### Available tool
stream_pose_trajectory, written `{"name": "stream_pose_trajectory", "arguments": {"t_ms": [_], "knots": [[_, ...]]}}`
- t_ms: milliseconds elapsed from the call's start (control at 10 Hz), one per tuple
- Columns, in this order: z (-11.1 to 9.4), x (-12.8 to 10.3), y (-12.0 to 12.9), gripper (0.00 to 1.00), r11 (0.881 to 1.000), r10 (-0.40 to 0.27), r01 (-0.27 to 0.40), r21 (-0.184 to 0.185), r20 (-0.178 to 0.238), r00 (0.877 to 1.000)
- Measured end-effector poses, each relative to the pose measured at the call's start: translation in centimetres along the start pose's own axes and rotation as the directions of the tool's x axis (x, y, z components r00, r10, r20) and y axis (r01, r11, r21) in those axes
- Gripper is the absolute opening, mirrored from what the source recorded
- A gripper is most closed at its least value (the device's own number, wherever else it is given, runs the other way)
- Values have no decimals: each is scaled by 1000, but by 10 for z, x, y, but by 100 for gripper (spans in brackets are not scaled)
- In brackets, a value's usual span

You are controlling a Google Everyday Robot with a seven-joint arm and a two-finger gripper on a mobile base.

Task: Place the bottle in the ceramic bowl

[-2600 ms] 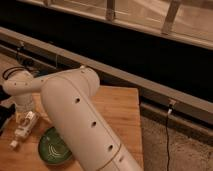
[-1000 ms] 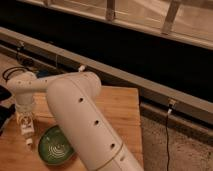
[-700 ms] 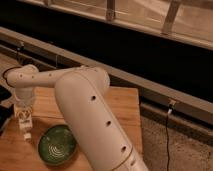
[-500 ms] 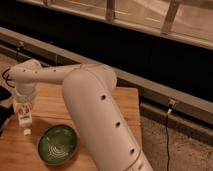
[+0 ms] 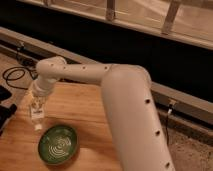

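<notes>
My gripper [image 5: 36, 106] hangs at the left end of the white arm [image 5: 125, 95], over the left part of the wooden table [image 5: 85, 107]. It is shut on the bottle [image 5: 36, 118], a small slim white one that points down with its cap end lowest, well above the tabletop. The ceramic bowl [image 5: 58, 145] is dark green with white swirl lines. It sits on the table below and to the right of the bottle, a short gap away. Nothing lies in the bowl.
A black cable [image 5: 14, 75] coils on the floor to the left of the table. A dark object [image 5: 4, 111] sits at the left edge. A metal ledge [image 5: 180, 97] runs behind the table, and speckled floor [image 5: 192, 145] lies to the right.
The gripper has carried the bottle a little to the right, toward the bowl, with the bottle now hanging upright. The arm's elbow has swung right. The bowl has stayed put.
</notes>
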Motion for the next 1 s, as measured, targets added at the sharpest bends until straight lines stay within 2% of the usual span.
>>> {"name": "stream_pose_trajectory", "arguments": {"t_ms": [200, 400, 500, 700, 900, 1000], "knots": [[-23, 28, -20, 0, 997, 27, -25, -73, 28, 999], [-31, 56, -25, 0, 992, 37, -36, -121, 11, 999], [-31, 66, -21, 0, 991, 36, -37, -128, -4, 999], [-30, 98, -9, 0, 989, 34, -49, -137, -111, 993], [-25, 123, 1, 1, 991, 22, -56, -123, -262, 965], [-26, 134, -2, 2, 991, 22, -61, -118, -311, 950]]}}
